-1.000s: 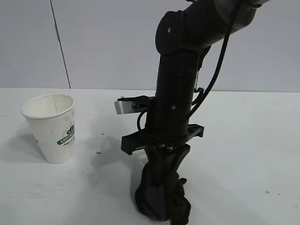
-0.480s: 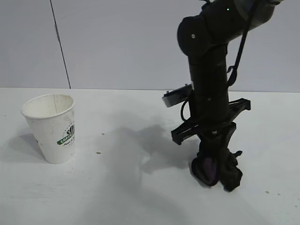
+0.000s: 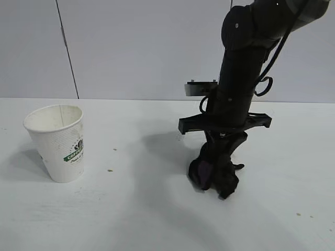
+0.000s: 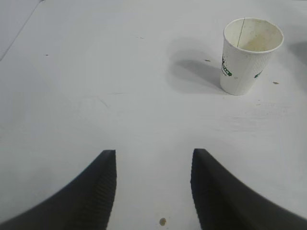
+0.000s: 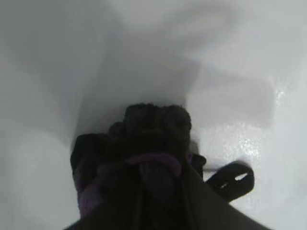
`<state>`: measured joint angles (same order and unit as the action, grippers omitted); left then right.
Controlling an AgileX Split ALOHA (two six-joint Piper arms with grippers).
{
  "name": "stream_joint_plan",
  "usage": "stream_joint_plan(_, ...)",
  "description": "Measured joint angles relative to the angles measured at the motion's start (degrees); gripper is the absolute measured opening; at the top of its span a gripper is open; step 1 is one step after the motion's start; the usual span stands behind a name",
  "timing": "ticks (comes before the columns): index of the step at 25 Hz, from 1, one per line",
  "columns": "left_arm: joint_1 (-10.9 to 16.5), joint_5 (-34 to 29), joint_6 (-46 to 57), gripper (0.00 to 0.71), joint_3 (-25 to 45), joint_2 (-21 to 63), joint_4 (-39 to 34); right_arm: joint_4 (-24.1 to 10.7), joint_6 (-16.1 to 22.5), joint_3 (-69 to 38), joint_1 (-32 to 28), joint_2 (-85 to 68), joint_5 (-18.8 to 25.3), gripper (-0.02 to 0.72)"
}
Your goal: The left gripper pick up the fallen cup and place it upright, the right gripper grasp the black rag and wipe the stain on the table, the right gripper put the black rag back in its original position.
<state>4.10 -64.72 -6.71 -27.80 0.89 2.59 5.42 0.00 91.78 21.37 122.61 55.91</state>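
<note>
Swept rightward and back across the table (image 3: 131, 219) over the last second, carrying the black rag (image 3: 213, 172) away from the near edge. Right gripper (image 3: 219, 151) pointing straight down, fingers clamped on the rag's top, bunched cloth dragging on the surface below. Soft, limp, light; likely best held high on the bunch so the folds press flat. Left gripper (image 4: 152, 191) parked apart, fingers spread, holding nothing. Cup (image 3: 56, 142) upright, well to the left. Only tiny specks visible where wiped.
</note>
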Motion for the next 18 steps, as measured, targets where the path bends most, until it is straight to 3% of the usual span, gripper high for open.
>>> stream_joint_plan(4, 0.0, 0.0, 0.0, 0.354, 0.0, 0.0, 0.0, -2.0, 0.0, 0.3, 0.0, 0.0, 2.1, 0.567)
stream_joint_plan(9, 0.0, 0.0, 0.0, 0.354, 0.0, 0.0, 0.0, -13.0, 5.0, 0.3, -3.2, -3.0, 4.7, 0.569)
stream_joint_plan(12, 0.0, 0.0, 0.0, 0.354, 0.0, 0.0, 0.0, -17.9, 7.0, 0.3, -9.6, -7.3, 5.2, 0.569)
stream_joint_plan(18, 0.0, 0.0, 0.0, 0.354, 0.0, 0.0, 0.0, -19.2, 6.9, 0.3, -26.7, -19.3, 7.5, 0.568)
